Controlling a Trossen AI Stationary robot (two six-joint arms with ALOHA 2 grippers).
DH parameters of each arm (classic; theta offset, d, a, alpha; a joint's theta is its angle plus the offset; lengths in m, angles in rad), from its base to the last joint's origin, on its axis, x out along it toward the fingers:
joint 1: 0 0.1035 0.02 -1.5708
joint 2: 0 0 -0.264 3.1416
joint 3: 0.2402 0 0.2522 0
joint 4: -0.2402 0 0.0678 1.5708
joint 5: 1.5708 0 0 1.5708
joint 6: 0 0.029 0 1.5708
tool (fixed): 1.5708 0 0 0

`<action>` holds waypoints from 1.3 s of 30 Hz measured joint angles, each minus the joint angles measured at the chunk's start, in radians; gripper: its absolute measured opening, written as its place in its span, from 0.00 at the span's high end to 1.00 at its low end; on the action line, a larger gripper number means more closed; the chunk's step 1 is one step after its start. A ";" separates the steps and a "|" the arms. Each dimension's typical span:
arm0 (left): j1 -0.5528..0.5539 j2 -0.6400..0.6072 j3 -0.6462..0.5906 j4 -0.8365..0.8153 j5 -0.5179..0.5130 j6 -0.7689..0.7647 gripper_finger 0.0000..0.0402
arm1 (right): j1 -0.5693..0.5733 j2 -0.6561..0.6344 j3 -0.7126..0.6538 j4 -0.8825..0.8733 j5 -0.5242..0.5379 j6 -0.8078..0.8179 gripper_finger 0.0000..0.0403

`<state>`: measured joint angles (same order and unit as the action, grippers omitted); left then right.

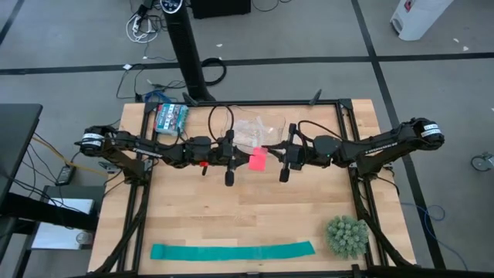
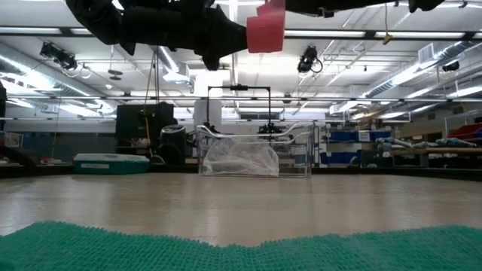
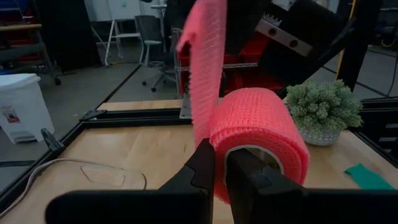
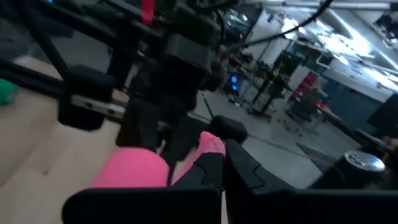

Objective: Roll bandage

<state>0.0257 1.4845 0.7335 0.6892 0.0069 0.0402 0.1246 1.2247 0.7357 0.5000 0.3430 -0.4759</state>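
The bandage (image 3: 258, 134), a soft, light pink-red roll, is held in mid-air above the table (image 1: 255, 216) between both arms. The left gripper (image 3: 221, 168) is pinched on the roll's edge; the right gripper (image 4: 222, 165) is pressed onto the loose tail. Being knit, it would likely crush and unwind, so the tail is judged best kept taut.

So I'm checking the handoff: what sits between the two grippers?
High view: only the bandage sits between the left gripper and right gripper, held in the air by both; the clear plastic bag seen behind it lies on the table.
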 joint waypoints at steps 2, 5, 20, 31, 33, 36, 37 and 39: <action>0.000 0.000 0.000 0.005 0.007 0.000 0.92 | 0.000 0.000 0.000 0.005 -0.007 0.001 1.00; 0.000 0.000 0.000 0.010 0.013 -0.006 0.92 | -0.001 0.000 0.000 0.036 -0.048 0.002 1.00; 0.000 -0.001 0.002 0.074 -0.016 -0.071 0.92 | -0.006 0.000 0.000 0.094 -0.139 0.043 1.00; 0.003 0.011 0.061 -0.022 -0.080 -0.072 0.92 | -0.046 0.000 0.000 0.038 -0.183 0.165 1.00; 0.006 0.011 0.061 -0.019 -0.085 -0.072 0.92 | -0.051 0.001 0.000 0.028 -0.204 0.200 1.00; 0.008 0.011 0.061 -0.018 -0.092 -0.074 0.92 | -0.040 0.001 0.000 0.031 -0.256 0.195 1.00; 0.008 0.011 0.061 -0.019 -0.097 -0.074 0.92 | -0.036 0.001 0.000 0.022 -0.248 0.183 1.00; 0.013 0.013 0.061 -0.015 -0.104 -0.081 0.92 | -0.039 0.001 0.000 0.012 -0.232 0.176 1.00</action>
<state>0.0389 1.4979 0.7948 0.6738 -0.0975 -0.0410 0.0853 1.2255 0.7361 0.5120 0.1115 -0.2995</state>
